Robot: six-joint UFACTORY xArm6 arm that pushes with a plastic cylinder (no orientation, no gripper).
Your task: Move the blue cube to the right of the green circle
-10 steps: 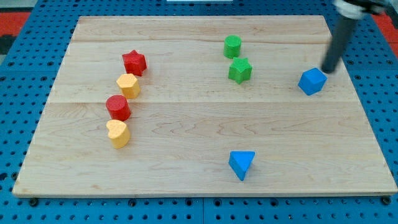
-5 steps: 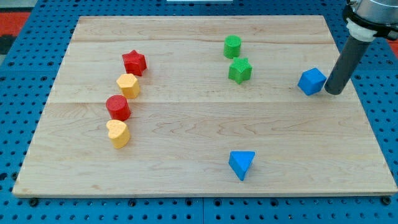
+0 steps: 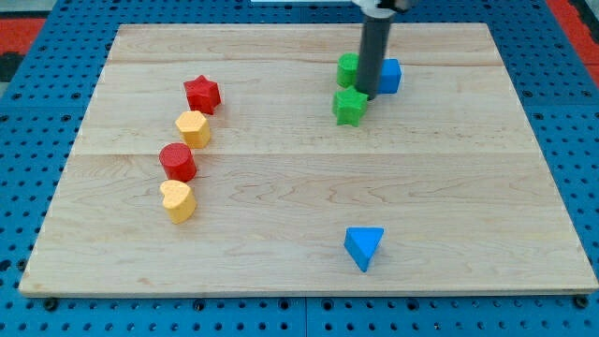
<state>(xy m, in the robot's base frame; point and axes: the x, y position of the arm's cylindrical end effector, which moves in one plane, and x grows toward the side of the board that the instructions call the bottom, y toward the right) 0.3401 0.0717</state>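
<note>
Pale wood-plank counter, visible grain, sitting on blue perforated pegboard. Eight small matte blocks on it.

Count: two red, two yellow, two green, two blue.
- red star and red cylinder, far off to the view's left of my tip.
- yellow hexagon-like block between the two reds; yellow heart-like block lowest in that column.
- green circle, a short cylinder, partly behind the rod, just at the view's left of it.
- green star, just at the view's left of my tip and slightly lower, touching or nearly so.
- blue cube, just at the view's right of the rod, up against it, and so on the right side of the green circle.
- blue triangle, well below, near the view's bottom edge.

My tip: end of a straight dark rod, wedged between green circle and blue cube. No jaws on this rig, so nothing spread or pinching.
</note>
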